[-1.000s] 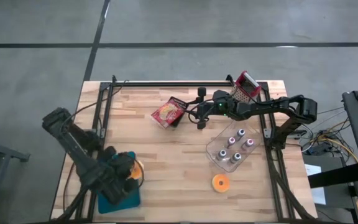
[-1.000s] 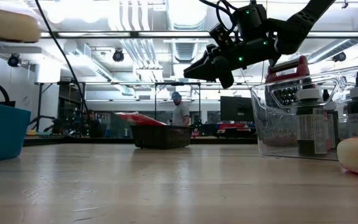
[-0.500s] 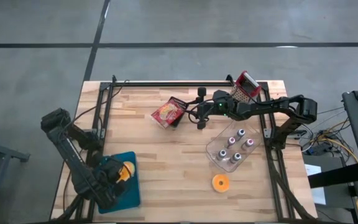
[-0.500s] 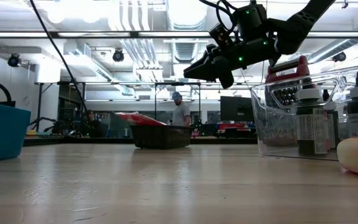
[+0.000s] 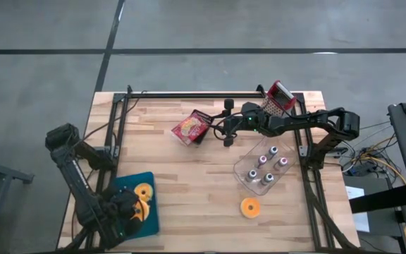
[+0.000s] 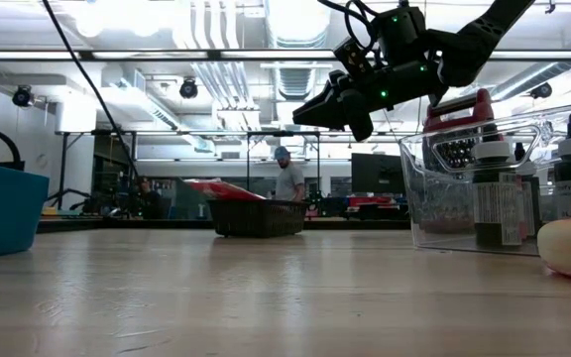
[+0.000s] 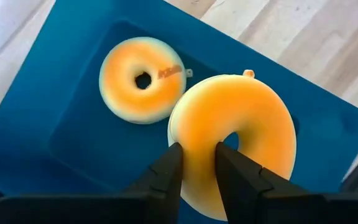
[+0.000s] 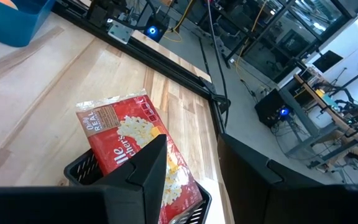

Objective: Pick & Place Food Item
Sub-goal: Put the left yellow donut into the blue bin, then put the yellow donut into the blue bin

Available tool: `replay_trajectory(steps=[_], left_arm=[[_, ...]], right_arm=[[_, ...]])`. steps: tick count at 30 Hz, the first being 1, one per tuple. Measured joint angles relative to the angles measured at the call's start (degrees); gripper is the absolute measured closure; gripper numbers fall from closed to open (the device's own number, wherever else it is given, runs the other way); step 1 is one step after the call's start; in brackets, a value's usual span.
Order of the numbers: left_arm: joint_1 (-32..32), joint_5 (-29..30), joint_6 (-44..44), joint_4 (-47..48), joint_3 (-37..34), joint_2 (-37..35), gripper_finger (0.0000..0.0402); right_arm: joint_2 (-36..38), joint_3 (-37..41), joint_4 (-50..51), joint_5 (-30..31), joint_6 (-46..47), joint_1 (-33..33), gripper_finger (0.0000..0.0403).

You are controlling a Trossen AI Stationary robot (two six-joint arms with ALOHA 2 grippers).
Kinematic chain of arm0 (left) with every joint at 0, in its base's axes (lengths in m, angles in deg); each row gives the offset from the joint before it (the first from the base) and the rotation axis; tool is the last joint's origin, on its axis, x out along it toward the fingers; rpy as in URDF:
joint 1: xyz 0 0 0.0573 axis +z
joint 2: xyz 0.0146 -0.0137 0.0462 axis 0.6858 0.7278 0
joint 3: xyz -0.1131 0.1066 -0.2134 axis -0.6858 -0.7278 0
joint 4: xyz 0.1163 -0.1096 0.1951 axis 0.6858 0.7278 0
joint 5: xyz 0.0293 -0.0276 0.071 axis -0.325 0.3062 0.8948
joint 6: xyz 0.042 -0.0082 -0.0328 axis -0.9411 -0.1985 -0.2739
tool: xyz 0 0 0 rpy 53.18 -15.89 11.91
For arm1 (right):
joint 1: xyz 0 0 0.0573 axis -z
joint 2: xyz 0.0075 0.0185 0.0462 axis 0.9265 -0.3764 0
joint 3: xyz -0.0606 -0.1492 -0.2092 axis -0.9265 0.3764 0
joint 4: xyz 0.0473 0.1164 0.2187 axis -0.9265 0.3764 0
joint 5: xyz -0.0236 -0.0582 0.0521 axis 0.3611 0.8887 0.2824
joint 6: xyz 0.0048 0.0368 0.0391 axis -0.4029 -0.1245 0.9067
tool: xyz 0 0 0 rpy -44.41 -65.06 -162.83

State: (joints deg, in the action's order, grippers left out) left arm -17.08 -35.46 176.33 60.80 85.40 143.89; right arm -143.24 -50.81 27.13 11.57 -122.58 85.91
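Spanning the scene, the worktop [image 5: 189,176] carries a blue tray [image 7: 55,124] directly beneath the left fingers [image 7: 166,171], which pinch the rim of an orange doughnut [image 7: 241,137] held above the tray. A second doughnut [image 7: 142,79] lies in the tray just beyond the fingertips. Released here, the held one may land on it or roll over the rim. The right fingers [image 8: 148,168], spread and empty, hang over a popcorn bag [image 8: 135,149].

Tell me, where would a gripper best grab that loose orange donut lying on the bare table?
Probably from straight above, pinching one side of the donut: one finger in the centre hole, one outside the rim. It lies flat, alone on the table.
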Motion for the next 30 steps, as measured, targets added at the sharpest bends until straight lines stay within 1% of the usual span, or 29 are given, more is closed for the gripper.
replay_trajectory(steps=[5, 13, 16, 25, 30], left_arm=[[0.0, -0.5, 0.9, -2.2, -2.2, 0.0, 0.0307], [0.0, -0.7, 0.8, -3.1, -2.6, 0.0, 0.0301], [0.0, -0.6, 0.8, -3.4, -2.8, 0.0, 0.0280], [0.0, -0.5, 0.4, -4.2, -3.0, 0.0, 0.0183], [0.0, -0.5, 0.4, -4.4, -3.0, 0.0, 0.0156]], right_arm=[[0.0, 0.0, 0.0, 0.0, 0.0, 0.0, 0.0264], [0.0, 0.0, 0.0, 0.0, 0.0, 0.0, 0.0264], [0.0, 0.0, 0.0, 0.0, -0.1, 0.0, 0.0264], [0.0, 0.0, 0.0, 0.0, -0.1, 0.0, 0.0264], [0.0, 0.0, 0.0, 0.0, -0.1, 0.0, 0.0264]])
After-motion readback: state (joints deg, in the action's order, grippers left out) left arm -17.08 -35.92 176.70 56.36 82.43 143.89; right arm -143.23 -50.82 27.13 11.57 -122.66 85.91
